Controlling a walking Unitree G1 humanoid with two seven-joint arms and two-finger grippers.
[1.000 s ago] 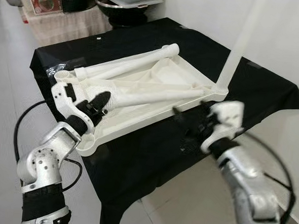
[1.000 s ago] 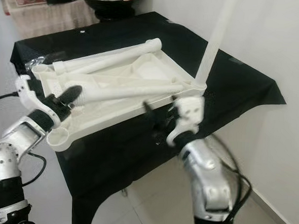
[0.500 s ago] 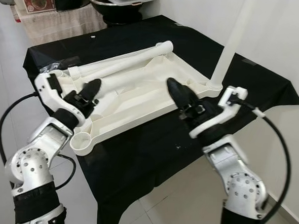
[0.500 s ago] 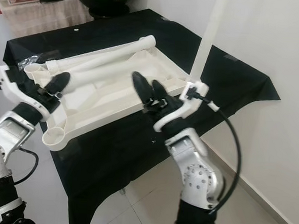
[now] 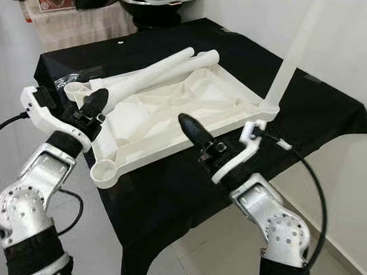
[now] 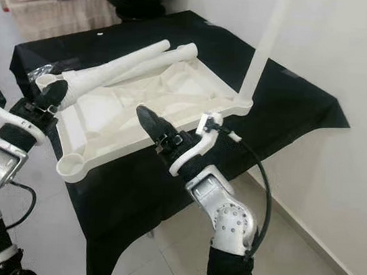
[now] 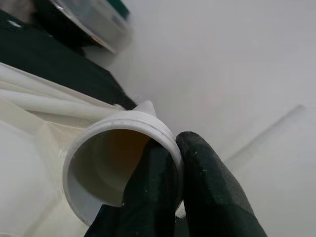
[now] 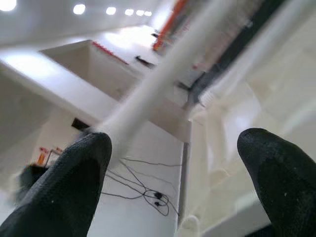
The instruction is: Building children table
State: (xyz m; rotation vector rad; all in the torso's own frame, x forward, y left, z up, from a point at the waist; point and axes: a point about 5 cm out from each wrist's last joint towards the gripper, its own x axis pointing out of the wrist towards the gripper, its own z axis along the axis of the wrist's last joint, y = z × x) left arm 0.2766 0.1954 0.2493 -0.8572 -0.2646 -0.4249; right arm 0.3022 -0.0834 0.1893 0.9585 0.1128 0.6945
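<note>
Now the left end effector is closed on the threaded rim of a loose leg, one finger inside the tube and one outside. A second ago it was already held, so the grasp is not new. The right end effector has swung in over the tabletop's near edge, fingers spread and empty. The tabletop lies upside down on the black worktop, one leg already standing upright at the far corner beyond the right end effector. I think the held leg goes next into a free socket.
</note>
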